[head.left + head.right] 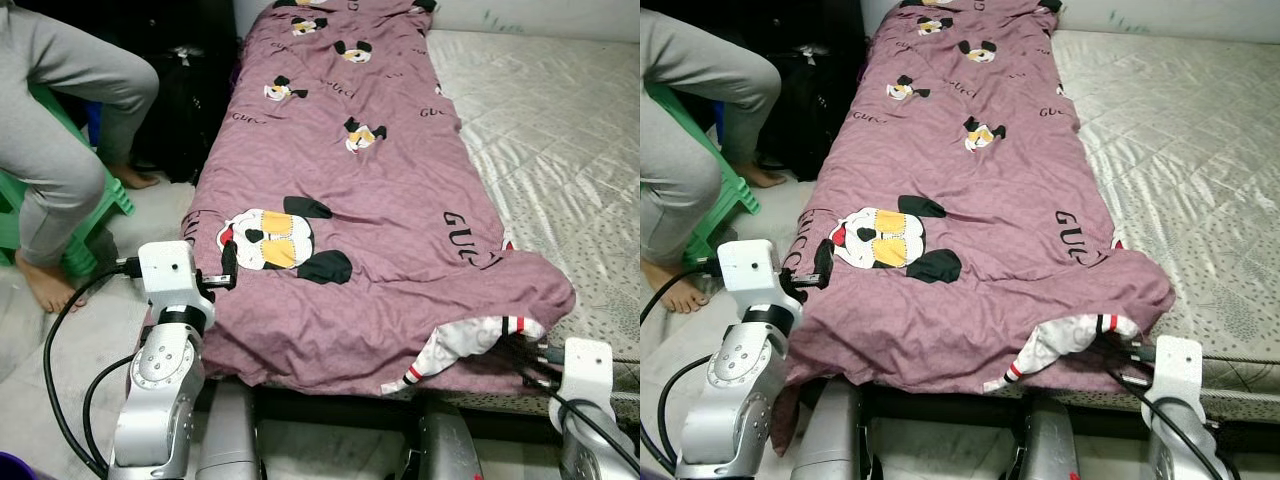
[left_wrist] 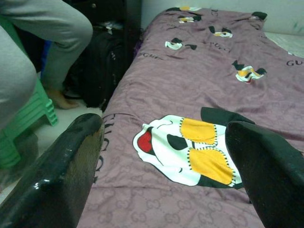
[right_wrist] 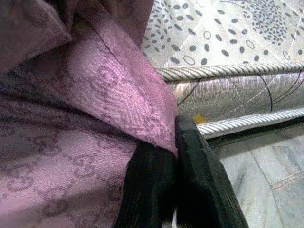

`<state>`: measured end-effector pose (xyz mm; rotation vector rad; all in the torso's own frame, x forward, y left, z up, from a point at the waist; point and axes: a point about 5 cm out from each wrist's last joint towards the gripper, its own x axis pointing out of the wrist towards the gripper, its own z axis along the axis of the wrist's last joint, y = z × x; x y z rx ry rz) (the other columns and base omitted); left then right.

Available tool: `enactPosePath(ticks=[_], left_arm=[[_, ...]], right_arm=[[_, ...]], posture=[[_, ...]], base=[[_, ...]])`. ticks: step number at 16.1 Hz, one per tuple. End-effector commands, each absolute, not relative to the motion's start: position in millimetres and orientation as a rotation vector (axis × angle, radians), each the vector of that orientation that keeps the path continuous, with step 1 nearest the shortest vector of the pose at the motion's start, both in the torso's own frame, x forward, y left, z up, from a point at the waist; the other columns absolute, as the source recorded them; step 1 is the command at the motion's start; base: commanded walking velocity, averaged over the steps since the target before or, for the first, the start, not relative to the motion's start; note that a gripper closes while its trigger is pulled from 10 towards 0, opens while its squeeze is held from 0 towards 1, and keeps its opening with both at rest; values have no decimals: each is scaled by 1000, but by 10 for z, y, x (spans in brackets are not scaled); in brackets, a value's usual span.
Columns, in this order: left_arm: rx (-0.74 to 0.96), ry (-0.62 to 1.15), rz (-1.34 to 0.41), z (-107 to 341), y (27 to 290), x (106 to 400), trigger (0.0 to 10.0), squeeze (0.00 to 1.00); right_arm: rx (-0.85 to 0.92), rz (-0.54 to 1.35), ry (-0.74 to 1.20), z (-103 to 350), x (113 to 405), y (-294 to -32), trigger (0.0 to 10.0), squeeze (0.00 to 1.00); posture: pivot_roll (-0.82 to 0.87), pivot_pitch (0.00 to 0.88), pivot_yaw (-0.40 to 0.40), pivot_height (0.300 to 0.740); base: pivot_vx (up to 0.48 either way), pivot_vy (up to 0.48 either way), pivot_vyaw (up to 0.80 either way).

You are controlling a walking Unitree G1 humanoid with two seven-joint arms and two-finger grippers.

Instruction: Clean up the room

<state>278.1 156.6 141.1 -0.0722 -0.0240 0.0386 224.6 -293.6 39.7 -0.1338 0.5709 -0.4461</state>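
Clearly the purple blanket (image 1: 380,180) is the thing to tidy: it lies lengthwise along the left part of the bed, on the pale quilted mattress (image 1: 560,130), its near end bunched at the foot with a white striped lining (image 1: 465,340) turned out. Judged from its folds and drape, it is soft, limp and fairly light, with no stiffness to hold a shape, so it will sag and trail wherever it is not supported; the hems and corners look like the best places to pinch, since a grip in the middle would only gather a loose handful. Far left, a person in grey trousers (image 1: 60,130) sits on a green stool (image 1: 95,215) beside a dark bag (image 1: 190,100) on the floor. The left hand (image 1: 228,265) hovers at the blanket's left edge beside the cartoon print (image 1: 275,240); its wrist view shows the two fingers (image 2: 61,175) spread wide with nothing between them, a gap the head views leave hard to judge. At the right, the right hand (image 1: 525,355) sits at the near corner under the turned-out lining; its wrist view shows the fingers (image 3: 190,180) closed tight on a fold of purple cloth, with the mattress piping (image 3: 228,71) just behind, whereas the head views hide that pinch under the fabric.
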Motion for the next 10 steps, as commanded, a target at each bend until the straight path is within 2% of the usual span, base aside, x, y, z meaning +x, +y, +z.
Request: enactPosePath(ticks=[1, 7, 10], left_arm=[[-81, -20, 30, 1397, 1543, 2786, 10000, 0], [-79, -15, 31, 1377, 1557, 2779, 10000, 0], [-82, -20, 31, 1382, 1549, 2788, 10000, 0]], right_arm=[[-132, -500, 591, 390, 2146, -3038, 10000, 1000], [-198, -409, 567, 383, 2074, -2876, 10000, 1000], [-203, -391, 474, 497, 2159, -2836, 10000, 1000]], posture=[[2, 67, -6, 544], [4, 64, -13, 544], [0, 63, -10, 544]], base=[[0, 0, 0], [0, 0, 0], [0, 0, 0]])
